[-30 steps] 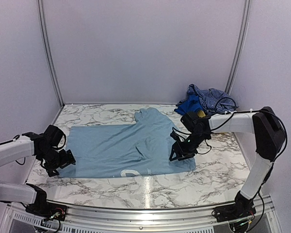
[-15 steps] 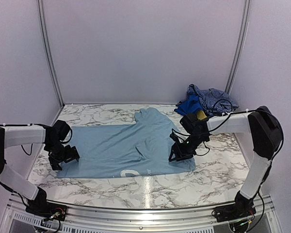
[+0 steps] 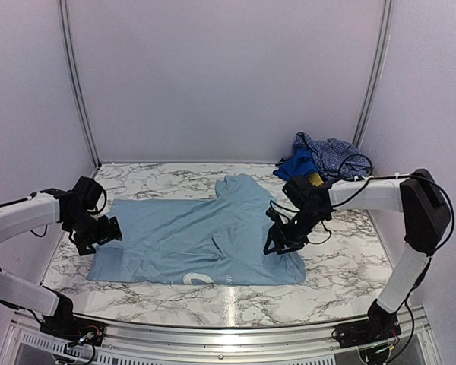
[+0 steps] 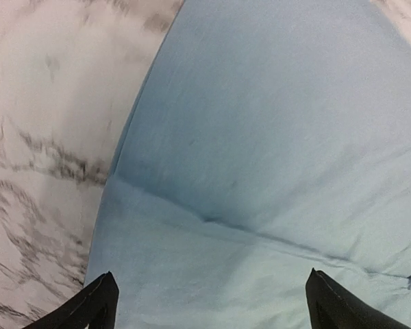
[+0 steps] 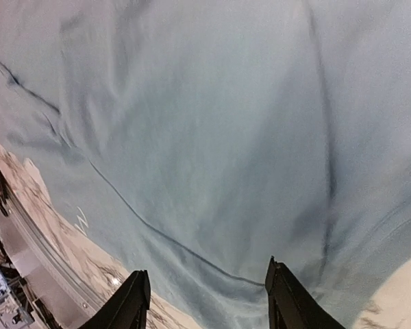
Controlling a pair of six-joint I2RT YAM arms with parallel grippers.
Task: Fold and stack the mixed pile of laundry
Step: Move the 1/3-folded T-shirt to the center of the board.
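From the left wrist, the left fingers (image 4: 99,305) stand wide apart with nothing between them. They hang over the T-shirt (image 4: 274,130) just inside its edge, where pale blue cloth meets the marble tabletop (image 4: 34,151). A crease runs across the cloth just ahead of the tips, so I'd say the cloth may be doubled there. To grip well, those fingers should come down astride the edge itself and take every layer, not pinch a ridge out of the middle. From the right wrist, the right fingers (image 5: 135,305) are partly apart and, as far as I can see, hold nothing. The shirt fills the view beneath them, with a long seam slanting across, a scrap of white print low on the left, and bare marble showing along the lower left side and in the bottom right corner. That side is further in from its edge, so it looks to me as if it should slide outward before closing, or it will bunch the cloth. From above, the shirt lies spread across the middle of the tabletop, rumpled toward the collar, with one arm at each end. The check shirt (image 3: 328,150) and the royal-blue piece (image 3: 295,164) wait heaped in the far right corner, well apart from it. A neat fold, I reckon, needs both ends lifted together and kept taut, then laid over square.
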